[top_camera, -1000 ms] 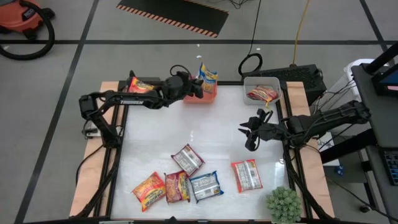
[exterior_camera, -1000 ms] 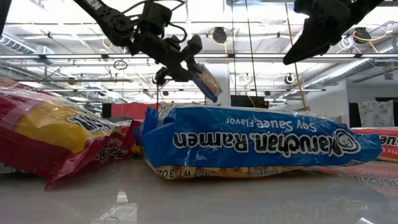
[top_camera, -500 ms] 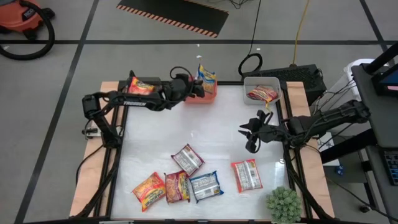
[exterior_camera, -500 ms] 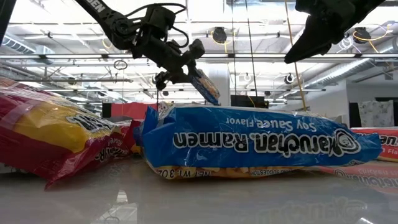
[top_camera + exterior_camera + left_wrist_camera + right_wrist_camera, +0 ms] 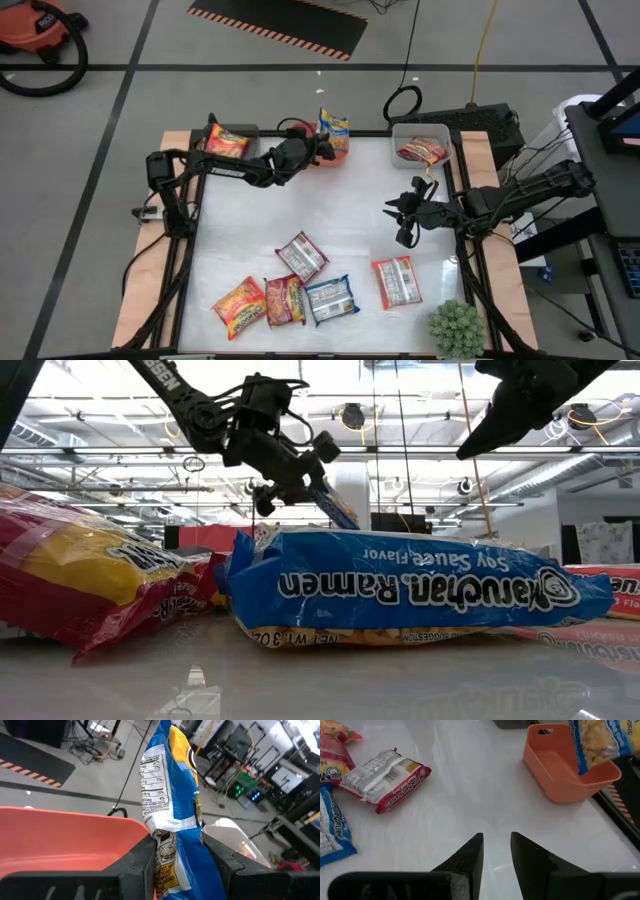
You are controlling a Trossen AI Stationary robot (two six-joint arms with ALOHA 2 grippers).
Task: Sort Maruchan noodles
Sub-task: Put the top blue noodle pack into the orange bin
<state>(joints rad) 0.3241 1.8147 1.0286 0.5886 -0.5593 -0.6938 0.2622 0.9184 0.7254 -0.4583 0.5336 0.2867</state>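
My left gripper (image 5: 322,148) is shut on a blue-and-yellow noodle packet (image 5: 334,125) over the orange bin (image 5: 555,775) at the table's far edge. My right gripper (image 5: 400,218) hovers open with nothing in it, right of the table's middle. Several more noodle packets lie flat near the front edge: a red-and-white one (image 5: 300,257), an orange-yellow one (image 5: 240,305), a red one (image 5: 284,300), a blue one (image 5: 330,298) and another red-and-white one (image 5: 397,282). My left gripper pinches one end of the blue-and-yellow packet (image 5: 172,857) between its two fingers. The fingers come nearly level from the table's left. The packet sticks out past the fingertips, tilted, and is lifted clear above the orange bin's rim (image 5: 75,817).
A white bin (image 5: 440,135) at the far right holds a red packet (image 5: 420,152). A dark bin (image 5: 245,130) at the far left holds an orange-yellow packet (image 5: 225,142). A green spiky plant (image 5: 457,328) stands at the near right corner.
My left gripper has moved slightly down toward the orange bin, rolling its wrist. The blue-and-yellow packet has sunk with it and tipped further over.
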